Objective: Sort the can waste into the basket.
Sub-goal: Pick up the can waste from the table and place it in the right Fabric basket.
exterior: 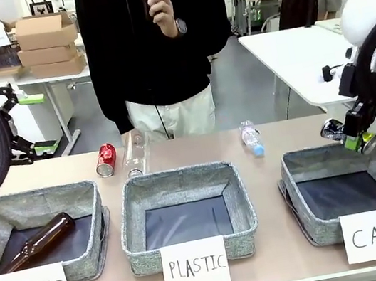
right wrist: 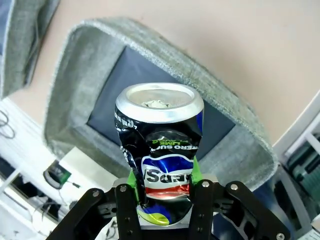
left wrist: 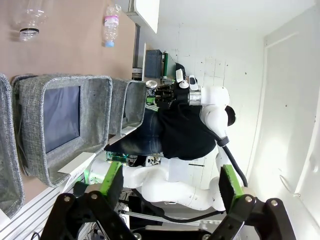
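While my R gripper point(exterior: 355, 138) is pinching the dark can point(right wrist: 160, 135) over the CAN basket point(exterior: 298, 194), I'm seeing it far enough in for releasing; L gripper point(left wrist: 170, 182) gaping.

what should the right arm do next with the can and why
Probably lower slightly and open: the right gripper is shut on the dark can, which hangs over the dark lining of the CAN basket, near its far rim.

Dark, silver-topped can point(right wrist: 160, 145), grey basket point(right wrist: 235, 125)

Bright, even indoor light; wide-angle distortion.
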You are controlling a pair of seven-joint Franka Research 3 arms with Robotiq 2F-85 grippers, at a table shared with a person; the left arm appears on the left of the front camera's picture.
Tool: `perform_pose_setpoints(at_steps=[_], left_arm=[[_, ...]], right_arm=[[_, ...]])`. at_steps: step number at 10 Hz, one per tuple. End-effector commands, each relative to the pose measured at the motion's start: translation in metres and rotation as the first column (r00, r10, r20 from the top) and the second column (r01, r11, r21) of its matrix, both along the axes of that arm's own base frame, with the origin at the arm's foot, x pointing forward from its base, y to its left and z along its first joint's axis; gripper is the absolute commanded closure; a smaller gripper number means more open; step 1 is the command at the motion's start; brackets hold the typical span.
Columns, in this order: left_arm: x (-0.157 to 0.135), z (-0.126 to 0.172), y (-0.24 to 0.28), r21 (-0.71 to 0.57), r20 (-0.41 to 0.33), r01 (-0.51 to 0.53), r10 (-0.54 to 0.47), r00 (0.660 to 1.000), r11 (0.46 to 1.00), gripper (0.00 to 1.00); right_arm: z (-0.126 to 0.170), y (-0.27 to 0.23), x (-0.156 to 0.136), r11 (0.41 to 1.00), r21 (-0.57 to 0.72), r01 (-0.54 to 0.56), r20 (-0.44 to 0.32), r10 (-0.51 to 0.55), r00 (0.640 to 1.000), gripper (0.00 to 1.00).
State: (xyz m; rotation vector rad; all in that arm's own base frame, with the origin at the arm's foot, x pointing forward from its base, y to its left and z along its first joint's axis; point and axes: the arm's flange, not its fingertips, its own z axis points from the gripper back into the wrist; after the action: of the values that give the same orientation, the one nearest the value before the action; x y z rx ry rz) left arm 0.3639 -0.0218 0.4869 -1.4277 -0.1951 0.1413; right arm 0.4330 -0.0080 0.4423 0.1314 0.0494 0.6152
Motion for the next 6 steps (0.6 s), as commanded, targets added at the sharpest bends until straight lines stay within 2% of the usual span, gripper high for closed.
perform_pose_setpoints(at_steps=[1, 2, 3, 4, 6], left_arm=[[0.0015, 0.0001, -0.0016, -0.022, 0.019, -0.001, 0.001, 1.0, 1.0, 0.0], [0.0015, 0.0001, -0.0016, -0.022, 0.019, -0.001, 0.001, 1.0, 1.0, 0.0], [0.0015, 0.0001, -0.0016, -0.022, 0.019, -0.001, 0.001, 1.0, 1.0, 0.0], [0.0015, 0.0001, -0.0016, -0.022, 0.019, -0.001, 0.001, 1.0, 1.0, 0.0], [0.0015, 0.0001, -0.0016, -0.022, 0.019, -0.001, 0.001, 1.0, 1.0, 0.0]], right_arm=[[0.004, -0.0056, 0.0018, 0.999, 0.039, 0.002, 0.023, -0.003, 1.0, 1.0], [0.0044, -0.0066, 0.0047, 0.999, 0.047, -0.005, 0.036, 0.003, 0.999, 0.31], [0.0044, -0.0066, 0.0056, 0.999, 0.043, -0.004, 0.031, 0.003, 1.0, 0.04], [0.0043, -0.0069, 0.0055, 0.999, 0.038, -0.003, 0.033, 0.002, 0.999, 0.0], [0.0032, -0.0087, 0.0079, 0.999, 0.039, 0.001, 0.029, -0.002, 1.0, 0.0]])
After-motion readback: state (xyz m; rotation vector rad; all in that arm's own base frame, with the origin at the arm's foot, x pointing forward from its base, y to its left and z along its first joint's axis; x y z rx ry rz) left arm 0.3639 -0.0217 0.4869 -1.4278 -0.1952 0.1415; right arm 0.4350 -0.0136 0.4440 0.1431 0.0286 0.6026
